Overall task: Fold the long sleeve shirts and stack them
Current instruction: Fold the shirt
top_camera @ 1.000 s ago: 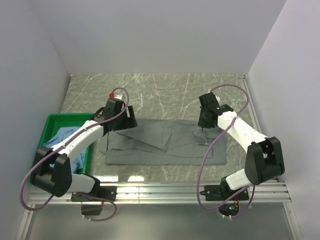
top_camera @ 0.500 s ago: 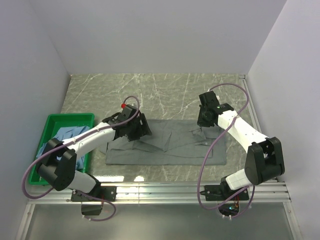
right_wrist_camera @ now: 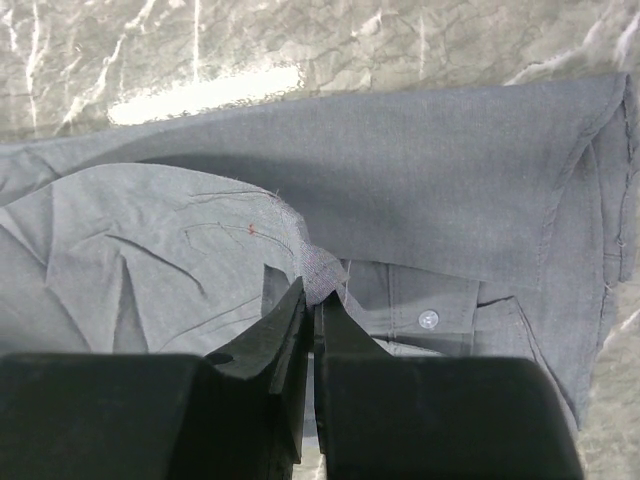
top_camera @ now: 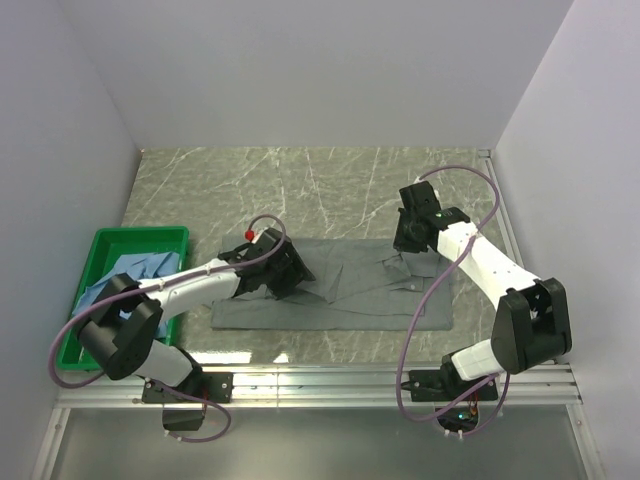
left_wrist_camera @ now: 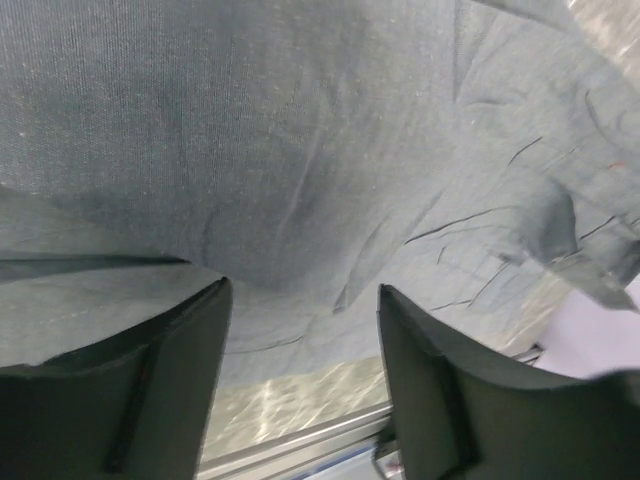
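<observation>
The grey-green long sleeve shirt (top_camera: pixel 350 298) lies spread across the middle of the table. My left gripper (top_camera: pixel 291 274) hovers low over its left part. In the left wrist view that gripper (left_wrist_camera: pixel 305 300) stands open, the cloth (left_wrist_camera: pixel 300 150) lies just beyond the fingers (left_wrist_camera: pixel 175 385), and nothing sits between them. My right gripper (top_camera: pixel 404 250) is over the shirt's right part. In the right wrist view it (right_wrist_camera: pixel 315 292) is shut on a small raised pinch of the grey cloth (right_wrist_camera: pixel 450 180), near a button (right_wrist_camera: pixel 428 319). The light blue shirt (top_camera: pixel 140 270) lies crumpled in the bin.
A green plastic bin (top_camera: pixel 140 233) stands at the left edge of the marble table (top_camera: pixel 320 185). An aluminium rail (top_camera: pixel 380 376) runs along the near edge by the arm bases. White walls close in the left, back and right sides.
My left arm has swung right from the shirt's left edge to over its left part, its jaws narrowing a little. The right gripper keeps its pinch, barely moved.
</observation>
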Controlling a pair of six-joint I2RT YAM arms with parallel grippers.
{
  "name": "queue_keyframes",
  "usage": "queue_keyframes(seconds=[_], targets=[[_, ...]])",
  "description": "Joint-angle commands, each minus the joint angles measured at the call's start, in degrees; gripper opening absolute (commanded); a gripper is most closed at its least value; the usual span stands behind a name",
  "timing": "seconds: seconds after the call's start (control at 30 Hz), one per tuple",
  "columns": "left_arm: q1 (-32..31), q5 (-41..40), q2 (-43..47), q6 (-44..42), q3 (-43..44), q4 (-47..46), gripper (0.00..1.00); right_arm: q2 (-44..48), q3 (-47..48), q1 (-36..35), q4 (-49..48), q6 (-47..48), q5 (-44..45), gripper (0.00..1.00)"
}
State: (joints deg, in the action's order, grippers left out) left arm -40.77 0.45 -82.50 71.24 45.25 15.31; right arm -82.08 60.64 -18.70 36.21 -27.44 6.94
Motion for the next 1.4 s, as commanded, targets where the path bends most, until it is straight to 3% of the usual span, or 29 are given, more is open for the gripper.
queue_keyframes(seconds=[0.0, 0.53, 0.63, 0.77, 0.87, 1.1, 1.37], targets=[[-0.6, -2.4, -0.6, 7.9, -2.1, -4.7, 0.65, 2.1, 0.2, 0.3, -2.2, -0.3, -0.4, 0.07], [-1.7, -1.8, -2.8, 12.0, -3.4, -7.8, 0.42, 2.5, 0.1, 0.8, -2.6, -0.4, -0.5, 0.07], [-1.8, -1.2, -3.4, 12.2, -3.4, -7.8, 0.33, 2.5, 0.2, 0.9, -2.4, -0.5, -0.3, 0.06], [-1.8, -1.6, -3.0, 12.2, -3.3, -7.2, 0.09, 2.6, 0.4, 0.9, -1.8, -0.4, -0.3, 0.06], [-1.8, -2.7, -0.7, 11.7, -3.2, -6.2, 0.01, 2.5, 1.6, 0.9, -0.2, 0.1, 0.0, 0.06], [-1.3, -3.8, 3.4, 7.1, -1.6, -2.2, 0.01, 2.0, 4.9, 2.9, 4.4, 0.6, 0.6, 0.06], [0.9, 4.6, 1.2, 3.4, -1.0, -1.8, 0.01, -1.5, 4.4, 5.3, 7.4, 0.8, -0.5, 0.08]])
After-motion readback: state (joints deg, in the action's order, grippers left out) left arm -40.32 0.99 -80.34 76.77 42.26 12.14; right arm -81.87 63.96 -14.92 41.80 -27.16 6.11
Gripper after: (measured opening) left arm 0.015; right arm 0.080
